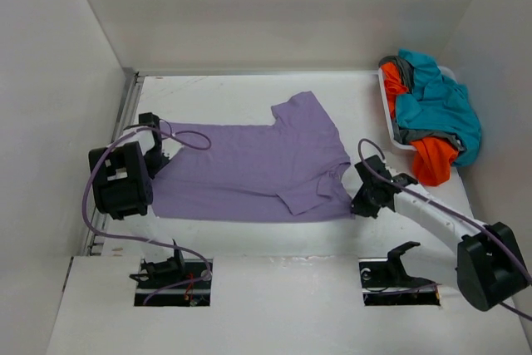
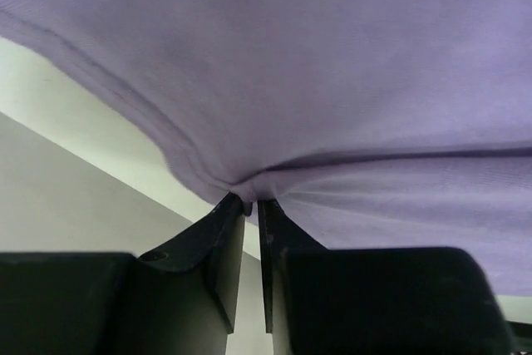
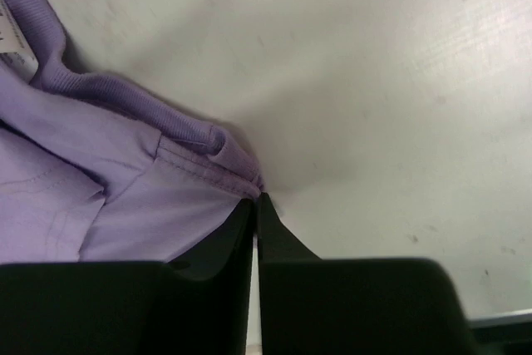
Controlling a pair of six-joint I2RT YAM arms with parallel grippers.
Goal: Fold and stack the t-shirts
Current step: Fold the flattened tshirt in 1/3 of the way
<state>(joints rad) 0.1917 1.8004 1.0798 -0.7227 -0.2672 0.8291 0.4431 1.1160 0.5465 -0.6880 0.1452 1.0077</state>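
From above, our purple shirt [image 1: 249, 168] lies spread on the table [image 1: 249, 93], apparently for folding; the other shirts [image 1: 432, 114] wait in the basket [image 1: 385, 97].

Left wrist: our left gripper [image 2: 253, 201] is pinched shut on the hem [image 2: 166, 135].

Right wrist: our right gripper [image 3: 256, 199] clamps the collar [image 3: 125, 93], probably so both ends lift together.

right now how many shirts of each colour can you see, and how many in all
purple shirt: 1
teal shirt: 1
grey shirt: 1
orange shirt: 1
total: 4
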